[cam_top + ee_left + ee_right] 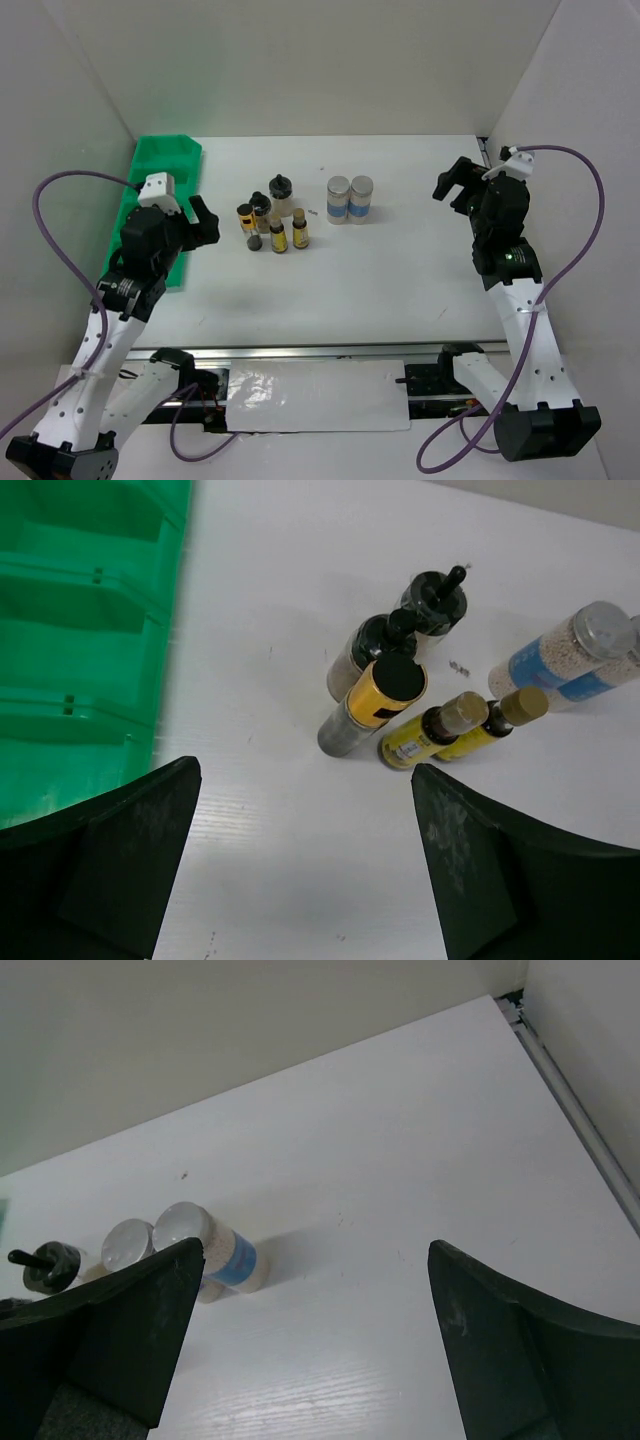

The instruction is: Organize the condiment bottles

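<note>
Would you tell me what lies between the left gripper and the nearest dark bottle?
Nothing: bare table separates left gripper from that bottle, per the left wrist view.

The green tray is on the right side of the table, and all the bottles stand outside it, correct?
No. The green tray is on the left side of the table, not the right, as the top external view shows. All the bottles do stand outside it.
</note>
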### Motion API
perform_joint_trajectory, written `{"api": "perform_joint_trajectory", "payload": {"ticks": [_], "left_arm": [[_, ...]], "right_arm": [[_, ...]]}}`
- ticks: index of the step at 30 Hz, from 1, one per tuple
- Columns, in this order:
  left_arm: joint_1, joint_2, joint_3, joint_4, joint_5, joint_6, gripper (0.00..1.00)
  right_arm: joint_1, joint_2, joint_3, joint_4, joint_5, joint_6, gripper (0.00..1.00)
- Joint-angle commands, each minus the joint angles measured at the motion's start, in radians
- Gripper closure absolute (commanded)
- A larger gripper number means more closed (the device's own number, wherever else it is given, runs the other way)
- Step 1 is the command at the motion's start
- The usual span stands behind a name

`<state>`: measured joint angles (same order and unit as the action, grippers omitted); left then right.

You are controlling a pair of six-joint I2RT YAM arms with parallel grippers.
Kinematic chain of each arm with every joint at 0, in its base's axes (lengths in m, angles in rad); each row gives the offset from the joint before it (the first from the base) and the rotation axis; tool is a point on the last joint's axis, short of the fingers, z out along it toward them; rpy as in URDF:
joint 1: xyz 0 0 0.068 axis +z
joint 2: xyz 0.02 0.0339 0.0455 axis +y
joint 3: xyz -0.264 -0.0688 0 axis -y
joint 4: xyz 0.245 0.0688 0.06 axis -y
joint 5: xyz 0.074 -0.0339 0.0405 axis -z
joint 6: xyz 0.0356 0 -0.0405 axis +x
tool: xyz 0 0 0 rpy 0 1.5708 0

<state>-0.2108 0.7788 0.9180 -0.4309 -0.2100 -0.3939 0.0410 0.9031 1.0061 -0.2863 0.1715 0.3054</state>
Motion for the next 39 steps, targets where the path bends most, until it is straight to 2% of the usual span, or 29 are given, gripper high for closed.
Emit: {"api": "perform_joint_trajectory", "payload": {"ticks": [1,5,9,12,14,19,25,33,39], "left_arm": [[0.004,-0.055,-0.004,0.064,0.000,-0.016,0.00],[0.004,-0.065,-0.004,0.026,-0.023,-0.051,0.00],[0.004,-0.060,-0.028,0.026,0.047,0.065,0.00],[0.004,0.006,-0.028,0.047,0.179,0.122,0.00],[0.004,0.065,-0.028,0.099,0.364,0.165,0.00],[0.004,0.170,-0.028,0.124,0.275,0.175,0.00],[0.004,0.250,-0.041,0.214,0.276,0.162,0.02],[-0.024,0.420,0.038,0.267,0.199,0.178,0.02],[-0.067,0.491,0.081,0.305,0.162,0.158,0.02]], "right_arm": [[-0.001,-0.006,0.005,0.001,-0.070,-0.005,0.00],[-0.001,0.017,-0.023,0.024,-0.125,-0.005,0.00],[-0.001,0.054,-0.023,0.033,-0.152,0.004,0.00],[-0.001,0.054,-0.035,0.045,-0.173,0.004,0.00],[-0.001,0.028,-0.073,0.082,-0.184,0.024,0.00],[-0.001,0.025,-0.116,0.124,-0.213,0.034,0.00],[-0.001,0.037,-0.106,0.091,-0.190,0.034,0.00],[-0.001,0.028,-0.141,0.104,-0.156,0.043,0.00],[-0.001,0.005,-0.132,0.076,-0.123,0.043,0.00]]}}
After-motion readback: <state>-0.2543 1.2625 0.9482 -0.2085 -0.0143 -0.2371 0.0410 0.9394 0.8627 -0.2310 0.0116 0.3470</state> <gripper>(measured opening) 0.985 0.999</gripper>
